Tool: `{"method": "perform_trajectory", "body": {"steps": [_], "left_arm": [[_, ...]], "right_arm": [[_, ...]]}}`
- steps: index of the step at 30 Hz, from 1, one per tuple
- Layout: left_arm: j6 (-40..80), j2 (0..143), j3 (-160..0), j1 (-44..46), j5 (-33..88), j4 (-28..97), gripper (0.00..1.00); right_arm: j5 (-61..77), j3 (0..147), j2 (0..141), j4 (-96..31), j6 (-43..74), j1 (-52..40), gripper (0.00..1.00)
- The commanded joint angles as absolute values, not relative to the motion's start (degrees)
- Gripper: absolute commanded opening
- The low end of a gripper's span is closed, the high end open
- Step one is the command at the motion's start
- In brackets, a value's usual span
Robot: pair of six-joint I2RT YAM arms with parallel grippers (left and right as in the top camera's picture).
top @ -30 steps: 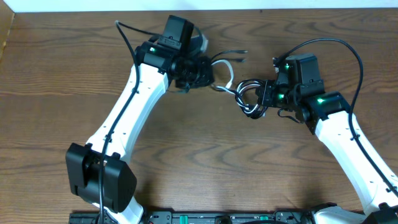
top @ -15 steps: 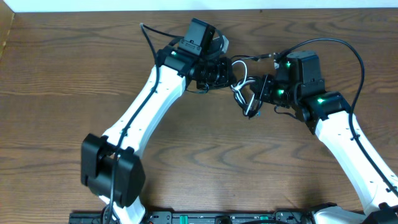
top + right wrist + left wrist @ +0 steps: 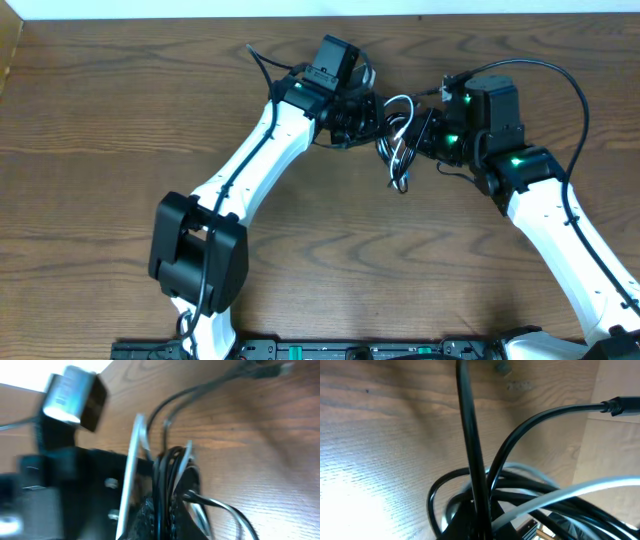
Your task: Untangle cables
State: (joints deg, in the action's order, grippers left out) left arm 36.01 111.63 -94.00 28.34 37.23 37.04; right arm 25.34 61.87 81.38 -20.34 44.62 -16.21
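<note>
1. Overhead, the wooden table (image 3: 100, 150) fills the view, with both arms reaching to its far middle part.
2. Left arm (image 3: 250, 160) slants up from the near edge toward the far centre. Right arm (image 3: 560, 220) comes in from the near right corner and bends left.
3. Left gripper (image 3: 368, 118) and right gripper (image 3: 422, 138) face each other, close together, with the cables (image 3: 398, 140) between them.
4. The cables form a small tangle of black and white loops, bunched at the right gripper's tip and hanging toward the near side.
5. The right wrist view is blurred. The bundle (image 3: 170, 480) stands upright between the two dark pads (image 3: 145, 517), so these jaws are closed on the cables.
6. In the left wrist view one black cord (image 3: 470, 435) runs straight down the frame, and a white cord (image 3: 580, 492) crosses low right among black loops. The fingers are hidden, so I cannot tell how the left jaws stand.
7. A black plug (image 3: 622, 405) shows at the right edge, at the end of a curved cord.
</note>
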Motion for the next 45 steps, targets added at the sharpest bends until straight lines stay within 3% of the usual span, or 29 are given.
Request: {"method": "perform_trajectory", "body": {"steps": [1, 4, 5, 7, 16, 22, 31, 36, 41, 45], "left_arm": [[33.8, 114.0, -93.5, 30.7, 38.3, 37.2, 0.16], [27.6, 114.3, -93.5, 31.8, 38.3, 37.5, 0.52], [26.1, 114.2, -93.5, 31.9, 38.1, 37.7, 0.72], [24.8, 114.1, -93.5, 31.8, 37.6, 38.4, 0.82], [17.3, 111.7, -93.6, 26.5, 28.8, 45.9, 0.85], [7.4, 109.5, -93.6, 22.5, 28.9, 51.0, 0.86], [-3.2, 109.4, -93.6, 23.5, 29.5, 56.9, 0.85], [-4.2, 109.0, -93.6, 23.5, 32.0, 56.6, 0.85], [-4.5, 108.0, -93.6, 23.5, 34.1, 55.2, 0.85], [-4.5, 106.5, -93.6, 23.5, 34.1, 54.9, 0.85]], "right_arm": [[27.8, 62.5, 81.3, -18.5, 47.1, -16.1, 0.01], [27.8, 62.5, 81.3, -18.2, 47.8, -16.1, 0.01], [27.8, 62.5, 81.3, -18.2, 47.8, -16.1, 0.01], [27.8, 62.5, 81.3, -18.3, 47.8, -15.9, 0.01], [24.5, 62.5, 81.3, -22.1, 47.7, -14.5, 0.01], [22.4, 62.5, 81.4, -23.5, 47.7, -14.0, 0.01], [19.6, 62.5, 81.4, -25.4, 48.3, -13.9, 0.01], [16.2, 62.5, 82.0, -27.7, 53.8, -13.9, 0.01], [14.9, 62.5, 82.4, -29.3, 69.5, -13.9, 0.02], [13.2, 62.5, 82.4, -33.0, 75.3, -13.9, 0.02]]}}
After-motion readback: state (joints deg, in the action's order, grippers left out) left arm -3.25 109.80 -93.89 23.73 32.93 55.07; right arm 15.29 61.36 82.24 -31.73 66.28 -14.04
